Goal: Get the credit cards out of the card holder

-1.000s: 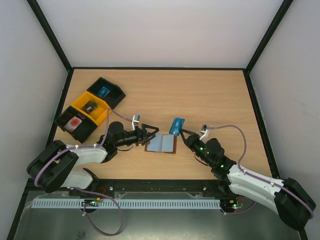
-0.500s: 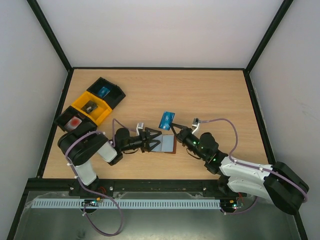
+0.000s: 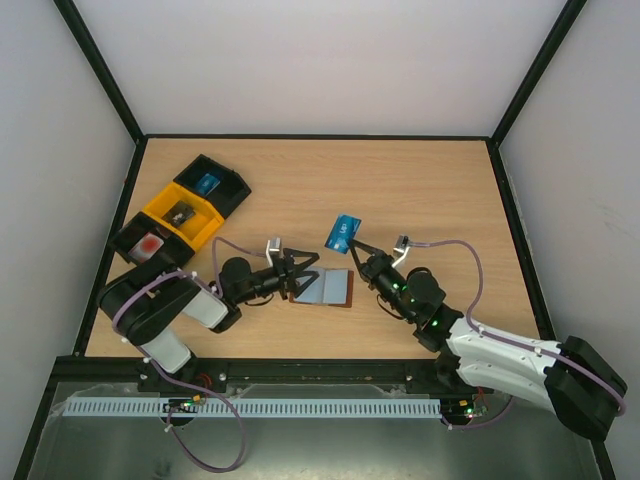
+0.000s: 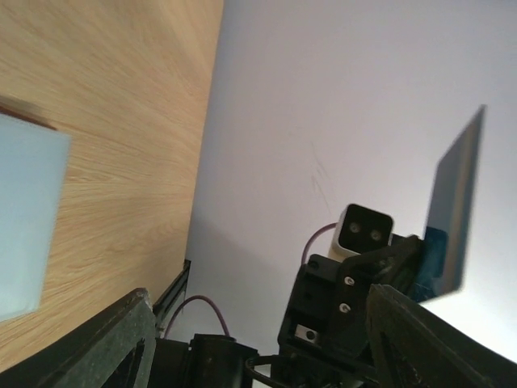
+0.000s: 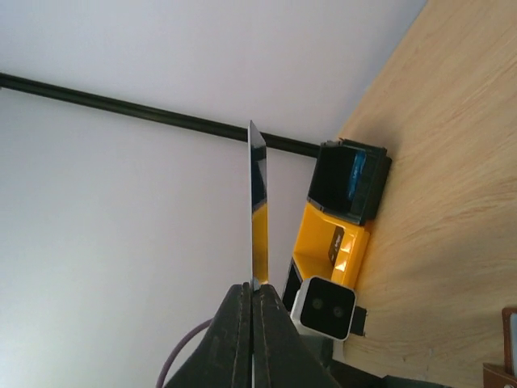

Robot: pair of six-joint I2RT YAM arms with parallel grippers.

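1 card is now out: the left gripper [image 3: 300, 272], jaws wide, is waiting at the left edge of the open brown leather card holder [image 3: 328, 289] while the thin blue plastic credit card [image 3: 344, 231] is lifting clear, pinched by the right gripper [image 3: 357, 247].

Card holder [image 3: 325, 288]: lies open and flat on table [image 3: 420, 190], grey-blue inner pockets facing up, brown leather showing along its right and near edges.

Credit card [image 3: 343, 231]: blue face, lifted off the table just beyond the holder's far right corner, tilted, one end clamped in the closed right pincer [image 3: 352, 243]. Right wrist view shows it edge-on, thin and straight.
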